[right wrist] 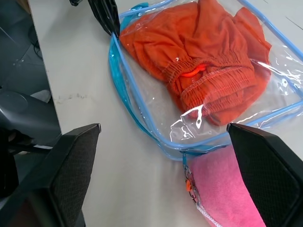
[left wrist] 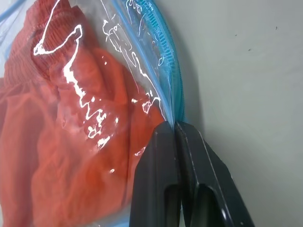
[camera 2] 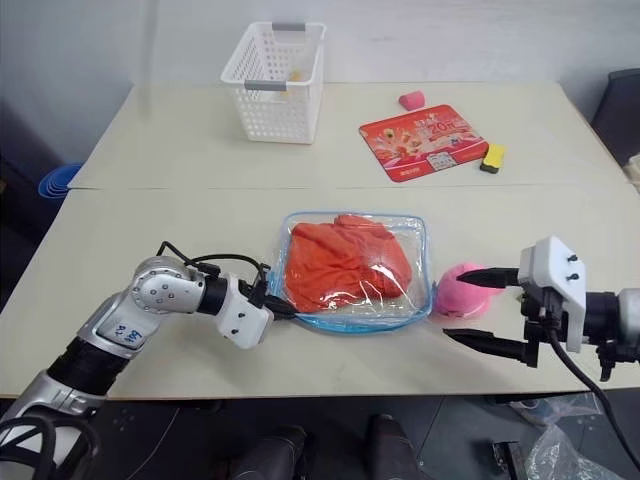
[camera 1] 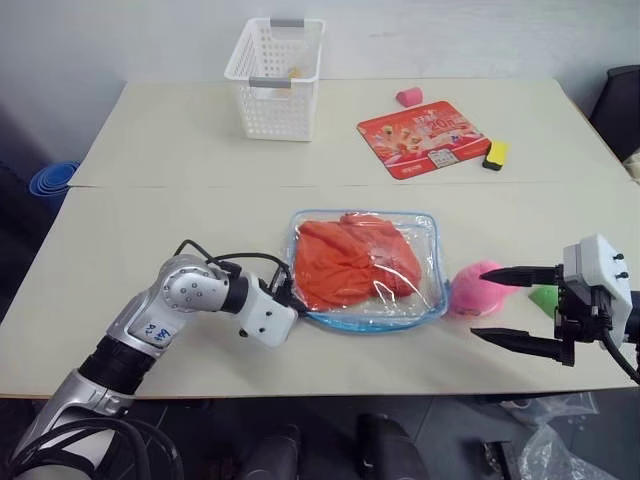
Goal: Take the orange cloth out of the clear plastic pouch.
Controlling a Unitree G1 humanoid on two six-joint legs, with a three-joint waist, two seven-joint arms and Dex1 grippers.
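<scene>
Nearest the worktop's [camera 1: 150, 220] front edge, the left gripper [camera 1: 296, 302] has its jaws clenched on the blue zipper edge of the clear plastic pouch [camera 1: 366, 270], at its near left corner. The right gripper [camera 1: 505, 306] hangs with jaws spread wide, just beside the pink plush charm [camera 1: 478, 292]. The orange cloth [camera 1: 350, 260] lies crumpled inside the pouch, mid-worktop. Farther back sit a red printed card [camera 1: 422, 137], a yellow block [camera 1: 495, 154] and a white lattice basket [camera 1: 276, 78].
</scene>
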